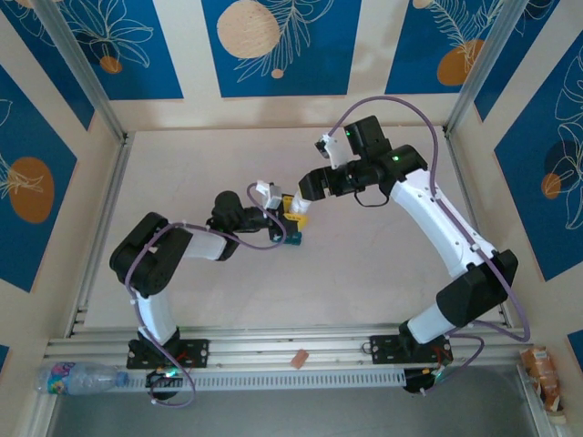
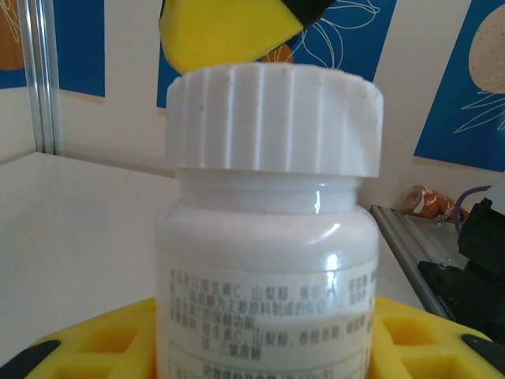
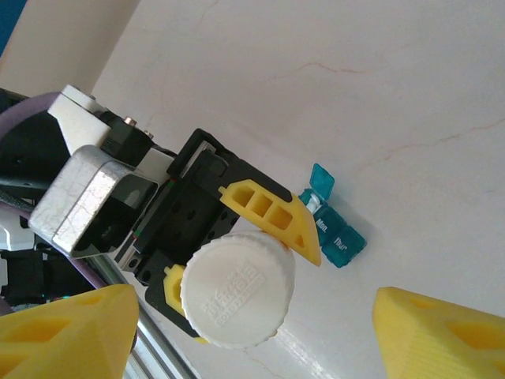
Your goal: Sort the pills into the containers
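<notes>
White plastic bottle (image 2: 264,260), ribbed cap on, was clamped in left gripper (image 3: 224,251). Right gripper (image 3: 256,335) hung spread wide astride cap, not touching. Dark teal plastic three-compartment strip (image 3: 335,229) lay on table (image 3: 394,95) beside them. We judged nothing sorted yet: uncapping, pouring, sorting all remained.

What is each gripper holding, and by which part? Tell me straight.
The left gripper clamps the white pill bottle by its body, below the ribbed cap. The right gripper is open above the cap, holding nothing.
</notes>
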